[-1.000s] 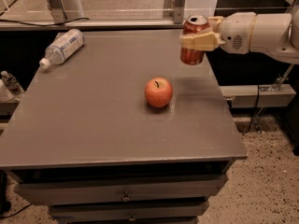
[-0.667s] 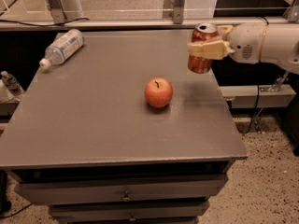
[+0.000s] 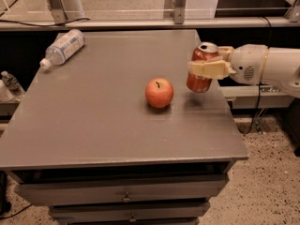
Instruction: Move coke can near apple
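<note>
Far left: a clear plastic bottle [image 3: 63, 47] lies on its side near the back left corner of the table [image 3: 93, 135], cap toward the left edge. It has no part in this job and is well apart from everything else.

Centre: the apple [image 3: 159, 93] sits on the table with its stem up, slightly right of the middle. Nothing touches it.

Right of the apple: the coke can [image 3: 198, 83] is in my gripper [image 3: 204, 68]. The fingers are clenched around the middle of the can, one across its front face, and the can leans a little. Its base appears to hang just above the table surface, with a shadow below it. I judge it is not yet set down. A clear gap separates the can from the apple; the two are near, not touching. The can is over the right-hand part of the table, close to that edge.

Far right: my arm [image 3: 267, 69] reaches in roughly level from beyond the right edge of the table. Drawers [image 3: 126, 191] sit below the tabletop at the front.

Status:
- Done: the can is grasped, off the surface, and close to the apple's right side.
- Left: lower the can until its base rests flat beside the apple, release the fingers, and withdraw without knocking either item.
- Caution: correct the lean before release, or the can may tip toward the table edge.
</note>
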